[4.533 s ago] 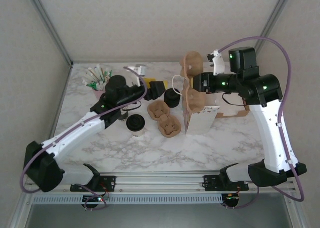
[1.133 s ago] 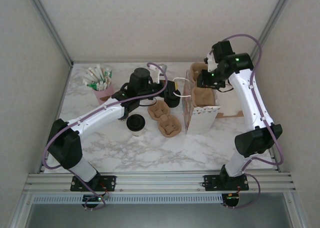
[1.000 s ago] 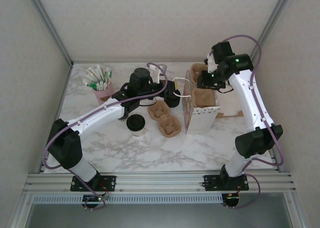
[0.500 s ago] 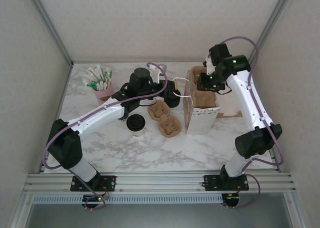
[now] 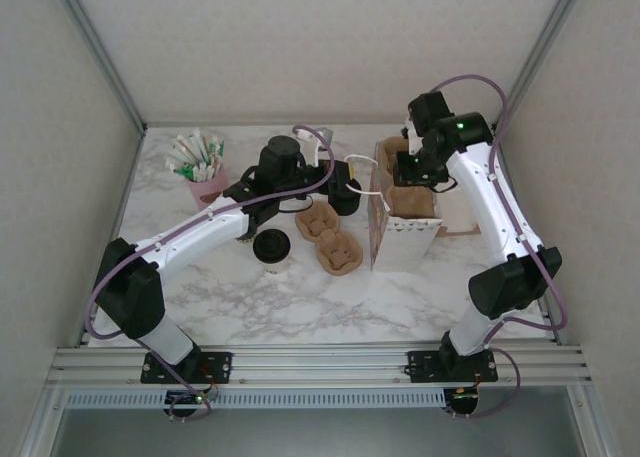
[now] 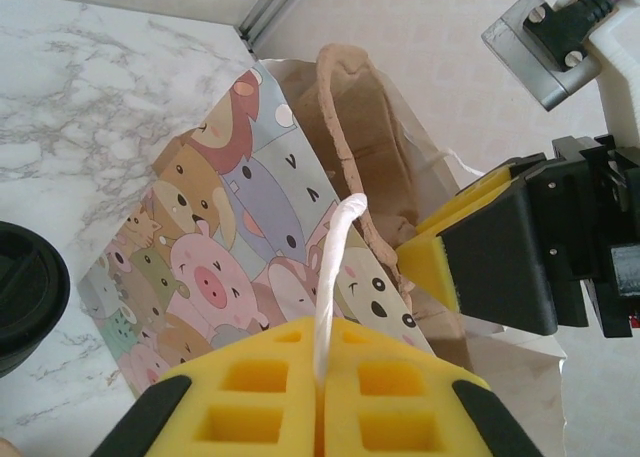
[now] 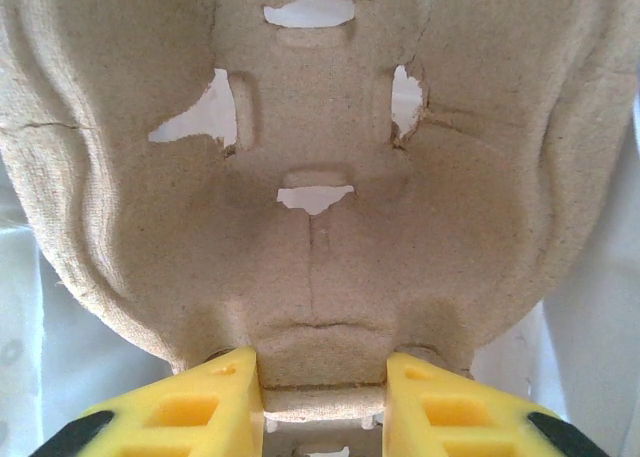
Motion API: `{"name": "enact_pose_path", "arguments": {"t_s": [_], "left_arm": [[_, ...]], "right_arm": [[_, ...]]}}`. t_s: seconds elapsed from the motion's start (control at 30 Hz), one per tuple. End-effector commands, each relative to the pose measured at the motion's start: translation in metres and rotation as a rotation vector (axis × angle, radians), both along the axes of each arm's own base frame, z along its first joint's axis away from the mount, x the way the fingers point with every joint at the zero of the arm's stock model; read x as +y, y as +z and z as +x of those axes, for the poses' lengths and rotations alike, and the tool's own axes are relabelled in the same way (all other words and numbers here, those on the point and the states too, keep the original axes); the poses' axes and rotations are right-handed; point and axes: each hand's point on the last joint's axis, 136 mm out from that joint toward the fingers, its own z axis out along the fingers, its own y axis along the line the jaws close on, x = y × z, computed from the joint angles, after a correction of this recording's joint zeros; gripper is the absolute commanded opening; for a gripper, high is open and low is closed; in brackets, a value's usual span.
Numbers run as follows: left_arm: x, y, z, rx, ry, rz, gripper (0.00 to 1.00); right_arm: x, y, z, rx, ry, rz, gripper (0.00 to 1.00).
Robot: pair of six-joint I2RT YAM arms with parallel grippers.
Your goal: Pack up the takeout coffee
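The takeout coffee [image 5: 271, 247], a small cup with a black lid, stands on the marble table in front of the left arm, and neither gripper is touching it. My left gripper [image 5: 348, 185] [image 6: 322, 329] is shut on the white handle [image 6: 336, 267] of the cartoon-print paper bag [image 5: 402, 235] [image 6: 215, 242]. My right gripper [image 5: 412, 167] [image 7: 320, 377] is shut on the edge of a brown pulp cup carrier [image 7: 310, 177] [image 5: 405, 195], which lies flat inside the bag's open top. Its yellow pad [image 6: 455, 242] shows beside the carrier rim [image 6: 345, 127].
A second pulp carrier [image 5: 328, 235] lies flat between the coffee and the bag. A short black cylinder [image 5: 343, 199] [image 6: 25, 297] sits by the left gripper. A pink cup of sticks [image 5: 198, 162] stands at the back left. Walls close in the table on three sides.
My right gripper has shifted slightly right and lowered the carrier further into the bag. The left arm has moved and its gripper has shut on the bag handle; the coffee has not moved.
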Motion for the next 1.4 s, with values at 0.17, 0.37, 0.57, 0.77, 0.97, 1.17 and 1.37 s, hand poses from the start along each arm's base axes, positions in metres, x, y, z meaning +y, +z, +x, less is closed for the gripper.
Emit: {"name": "enact_pose_path", "arguments": {"t_s": [0.17,0.37,0.57,0.77,0.97,1.17,1.37], "left_arm": [[0.0,-0.001,-0.004,0.001,0.006,0.002,0.07],[0.001,-0.001,-0.004,0.0,0.011,0.002,0.07],[0.001,-0.002,-0.004,0.001,0.01,0.003,0.07],[0.002,-0.001,-0.004,-0.001,0.017,0.003,0.07],[0.002,0.0,-0.003,0.001,0.021,-0.003,0.07],[0.005,0.0,-0.005,0.0,0.025,-0.004,0.07],[0.008,0.003,-0.007,-0.008,0.033,-0.002,0.07]], "right_arm": [[0.003,-0.014,-0.009,0.058,0.031,-0.064,0.31],[-0.001,-0.026,-0.011,0.091,0.034,-0.126,0.31],[-0.005,-0.022,-0.008,0.071,0.016,-0.145,0.31],[0.006,-0.015,-0.016,0.056,0.061,-0.115,0.31],[0.003,-0.027,-0.02,0.089,0.067,-0.154,0.32],[0.005,-0.032,-0.01,0.083,0.06,-0.156,0.32],[0.004,-0.041,-0.013,0.106,0.075,-0.173,0.32]]}}
